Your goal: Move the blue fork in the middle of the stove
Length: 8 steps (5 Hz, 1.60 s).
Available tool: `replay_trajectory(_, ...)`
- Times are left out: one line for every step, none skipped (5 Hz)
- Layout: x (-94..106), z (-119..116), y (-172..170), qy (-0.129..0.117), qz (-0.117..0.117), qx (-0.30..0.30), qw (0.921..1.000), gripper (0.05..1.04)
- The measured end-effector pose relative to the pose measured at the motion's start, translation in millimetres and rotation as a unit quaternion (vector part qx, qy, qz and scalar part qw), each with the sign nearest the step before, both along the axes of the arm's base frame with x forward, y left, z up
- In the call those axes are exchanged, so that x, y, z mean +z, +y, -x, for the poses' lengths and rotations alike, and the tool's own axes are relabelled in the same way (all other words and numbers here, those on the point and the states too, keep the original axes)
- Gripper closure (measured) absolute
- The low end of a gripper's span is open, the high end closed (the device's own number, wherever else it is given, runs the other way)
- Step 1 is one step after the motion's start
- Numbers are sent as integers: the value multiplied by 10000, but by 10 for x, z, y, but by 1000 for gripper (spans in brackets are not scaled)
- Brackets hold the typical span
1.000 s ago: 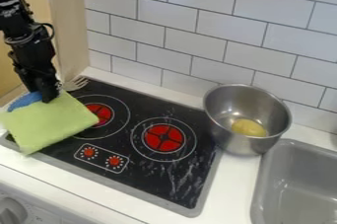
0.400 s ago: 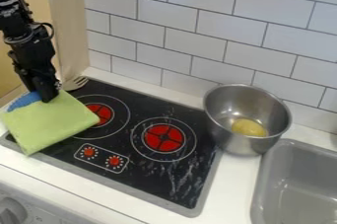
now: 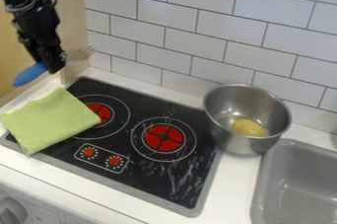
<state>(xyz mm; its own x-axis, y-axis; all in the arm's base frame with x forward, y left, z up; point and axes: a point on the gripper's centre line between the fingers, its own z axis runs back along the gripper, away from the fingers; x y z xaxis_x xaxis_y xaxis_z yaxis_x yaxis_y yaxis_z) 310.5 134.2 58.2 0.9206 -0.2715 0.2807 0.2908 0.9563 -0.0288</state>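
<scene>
- I see the gripper (image 3: 55, 67) has just risen from beside the cloth, and the blue fork (image 3: 30, 74) has come up with it, so the pick looks done to me.
- My gripper is closed down to the thickness of the fork and has hold of it around the middle. The blue handle sticks out to the left of the gripper in my view, slanting down; the tines (image 3: 82, 54) stick out to its right, a little higher.
- Compared with a moment ago, when the fork lay low at the stove's back corner, it now hangs above the surface. The folded green cloth (image 3: 50, 120), below the gripper, has kept its place, so I judge the lift has not dragged it.
- The stovetop (image 3: 150, 174) spreads below the gripper and to its right. The left burner (image 3: 99, 113) is the nearer of the two to the gripper, the right burner (image 3: 163, 138) the farther.
- What is left, as I judge it: carry the fork rightward and toward the camera, lower it between the burners, then let go.
- The steel pot (image 3: 243, 144) stands well to the gripper's right, past the burners; I would stop short of it. The slanted fork might swivel in the grip if one end touches down first, so I would lower slowly.
</scene>
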Motion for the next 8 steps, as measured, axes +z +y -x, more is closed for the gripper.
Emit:
replay_trajectory(205,-30,-76,-264,10,-110,9996,738)
replay_trajectory(348,5,-270,-417,74,-303,9986,738)
replay_trajectory(407,16,-526,-450,133,-623,9970,738)
replay_trajectory(368,56,-785,-380,247,-940,9945,738)
replay_trajectory(356,88,-973,-377,273,-1181,9919,738)
replay_trajectory(254,162,-1093,-238,309,-1330,9903,738)
replay_trajectory(231,140,-1090,-291,274,-1307,9906,739)
replay_trajectory(39,131,-1169,-56,311,-1449,9889,738)
